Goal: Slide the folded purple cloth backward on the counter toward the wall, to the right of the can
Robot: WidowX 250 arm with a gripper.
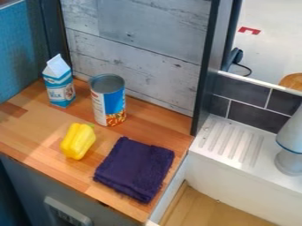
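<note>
1. Gripper: I cannot tell how far open it is, or whether it has hold of anything.
2. Yellow pepper (78, 141): lying on the wooden counter (29, 130), stem end angled towards the can. Rounded and probably smooth, it could roll or slip if squeezed off-centre or nudged, perhaps over the nearby front edge.
3. Purple cloth (134, 168): folded flat just beside the pepper, not touching it. A shallow pinch might catch only the top layer and unfold it; a sideways drag could take a corner over the edge.
4. Can (108, 99): upright behind the pepper. A low sweep past the pepper could clip it and tip it over.
5. Carton (59, 84): upright beside the can, near the back corner. Its tall, narrow shape makes toppling likely if bumped high, and the wall panel (135, 57) behind limits room for correction.
6. Farther right: the white ridged drainer (230, 139), with a grey vase-like object (289, 152) near it.
</note>
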